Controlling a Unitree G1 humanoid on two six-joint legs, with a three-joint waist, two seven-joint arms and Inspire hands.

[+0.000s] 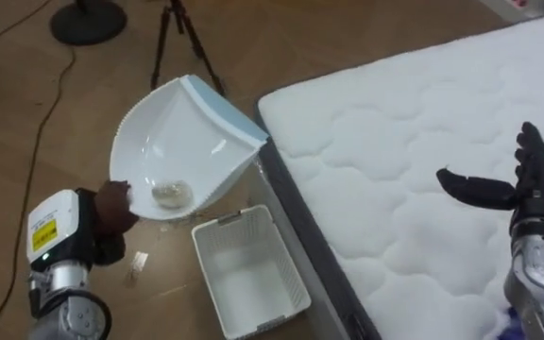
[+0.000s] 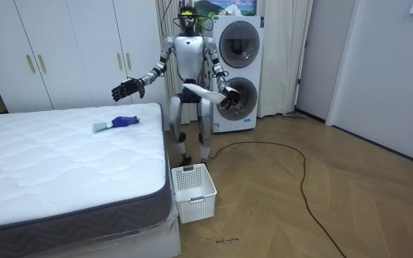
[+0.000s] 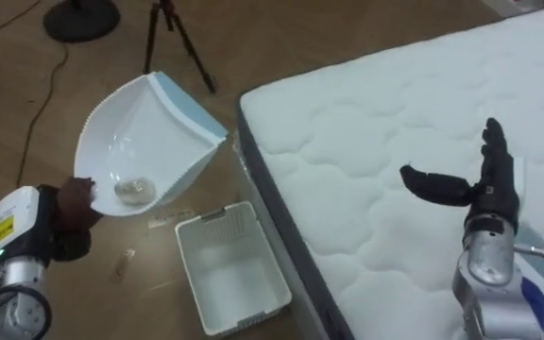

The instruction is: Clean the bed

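**Wood floor beside the bed: dustpan up in left hand, right hand free**

Wood floor [image 1: 26, 94] on my left, bed [image 1: 423, 142] on my right. I stand at its corner, with white wardrobes [image 2: 70, 50] and a stacked washer and dryer [image 2: 235, 72] behind me.

- Left hand [image 1: 111, 212]: clenched round the handle of the dustpan [image 1: 182, 142], held up over the floor.
- Dustpan: white, deep scoop, pale blue strip along the lip. The lip points toward the bed's corner. One small pale crumpled wad [image 1: 170, 194] sits low in the scoop, near the handle end.
- Right hand [image 1: 527, 184]: released, fingers straight, thumb out, raised above the mattress and holding nothing.
- Bed: bare white quilted top with a grey side band. A blue brush [image 2: 117, 123] lies on it near the side edge closest to me.
- Basket [image 1: 234, 219]: white, slatted, nothing inside. It stands on the floor just beside the bed's grey side, below the dustpan and nearer me.
- Floor: a small clear scrap [image 1: 138, 267] lies left of the basket.
- Clearance: a tripod [image 1: 182, 38] and a round black stand base [image 1: 88, 21] are well beyond the dustpan. There is open floor to the left of the basket, and the mattress is open under the right hand.
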